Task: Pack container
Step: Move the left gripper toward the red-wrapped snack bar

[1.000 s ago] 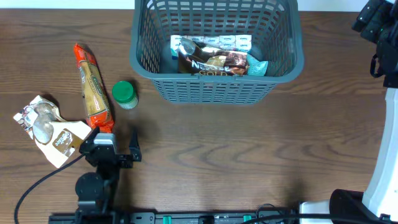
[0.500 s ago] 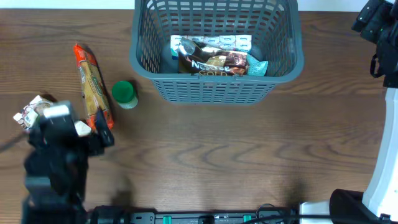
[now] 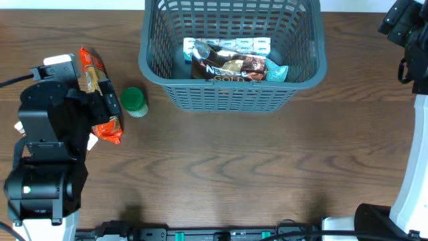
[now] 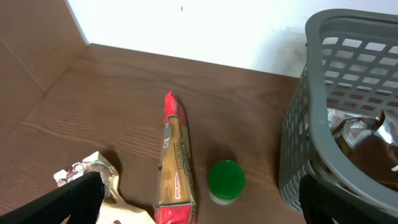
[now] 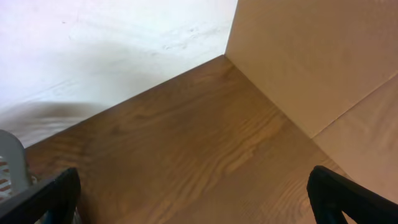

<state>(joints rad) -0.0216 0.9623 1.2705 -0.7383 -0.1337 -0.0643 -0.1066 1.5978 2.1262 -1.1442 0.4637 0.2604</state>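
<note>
L gripper (image 4: 205,198) wide open, empty, container (image 4: 323,93) fwd-right, R gripper (image 5: 196,198) open, empty, container to left

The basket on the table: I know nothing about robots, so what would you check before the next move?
1. Open left gripper: ok, jaws spread wide, nothing held.
2. Loose items below it: ok, orange packet and green-lidded jar lie under it.
3. Target singled out: cannot tell, jar and packet lie close side by side.
4. Room in basket: ok, snack packets lie low inside.
5. Idle right gripper: ok, open, empty, away from the basket.
</note>
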